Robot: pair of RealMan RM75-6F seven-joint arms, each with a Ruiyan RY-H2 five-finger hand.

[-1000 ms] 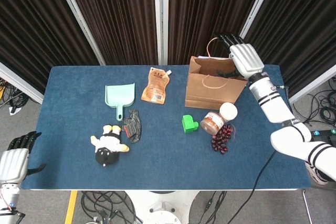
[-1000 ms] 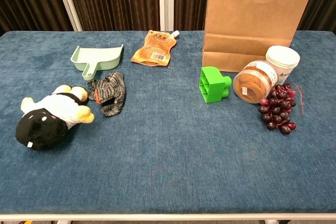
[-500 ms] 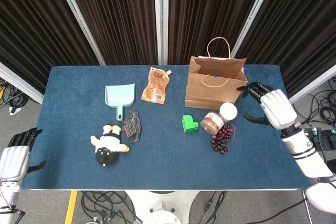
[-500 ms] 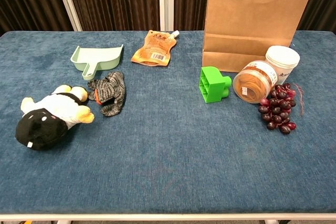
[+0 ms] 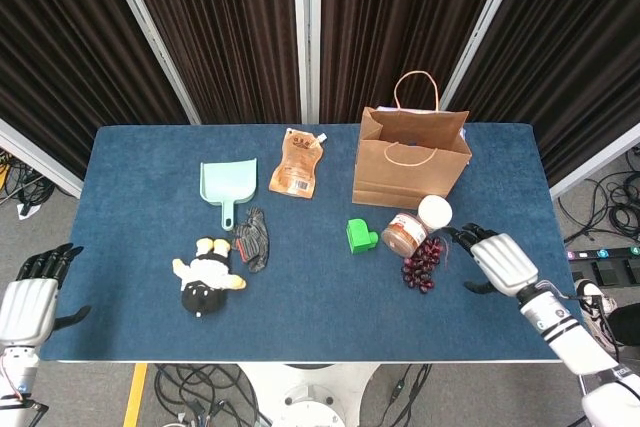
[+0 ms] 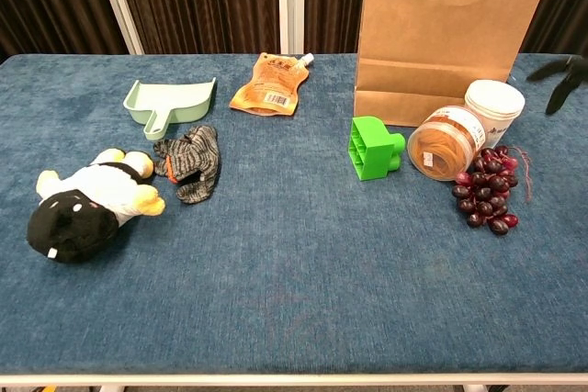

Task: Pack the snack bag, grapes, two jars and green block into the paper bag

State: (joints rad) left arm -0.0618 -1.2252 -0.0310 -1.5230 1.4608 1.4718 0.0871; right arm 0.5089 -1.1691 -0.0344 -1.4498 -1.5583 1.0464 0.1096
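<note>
Head view: right hand (image 5: 497,260), fingers spread and holding nothing, hovers by the table's (image 5: 130,307) right edge, just right of the grapes (image 5: 422,264) and two jars (image 5: 416,226); paper bag (image 5: 409,159) stands behind them. Left hand (image 5: 27,305) hangs off the near-left corner, apparently empty, far from everything.

Chest view: only dark fingertips (image 6: 562,78) show at the right edge; the bag's mouth is cut off.

the right hand (image 5: 497,259) has a smooth silver-white back shell and black fingers (image 6: 562,76), joined to a white forearm ringed with thin black bands at the wrist. the left hand (image 5: 28,299) shows the same build: a pale silver shell, black fingers, and a white wrist section below it.
</note>
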